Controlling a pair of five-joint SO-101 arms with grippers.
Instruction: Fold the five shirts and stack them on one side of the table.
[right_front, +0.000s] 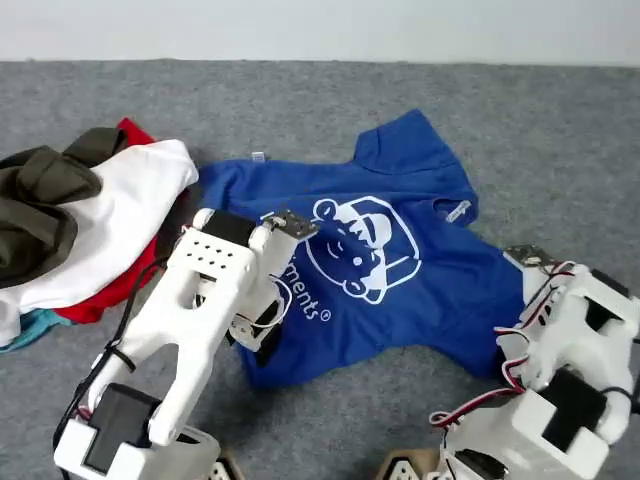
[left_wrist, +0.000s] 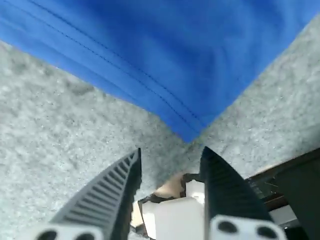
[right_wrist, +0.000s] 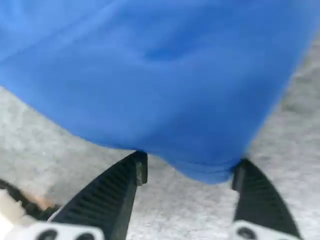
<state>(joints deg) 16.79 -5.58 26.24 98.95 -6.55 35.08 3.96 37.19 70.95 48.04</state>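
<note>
Blue shirt (right_front: 370, 270) spread print-up at centre of grey surface (right_front: 560, 130). My left fingers (left_wrist: 112, 192) released, parted just short of its near hem corner. My right fingers (right_wrist: 112, 192) released, parted either side of its near sleeve toward right edge. Heap of shirts (right_front: 90, 220), white, red, olive, at left edge.

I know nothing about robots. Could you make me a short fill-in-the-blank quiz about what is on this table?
The spread-out shirt is coloured ____.
Its printed picture is coloured ____.
The left gripper and the right gripper are both ____.
Missing words: blue; white; open.
</note>
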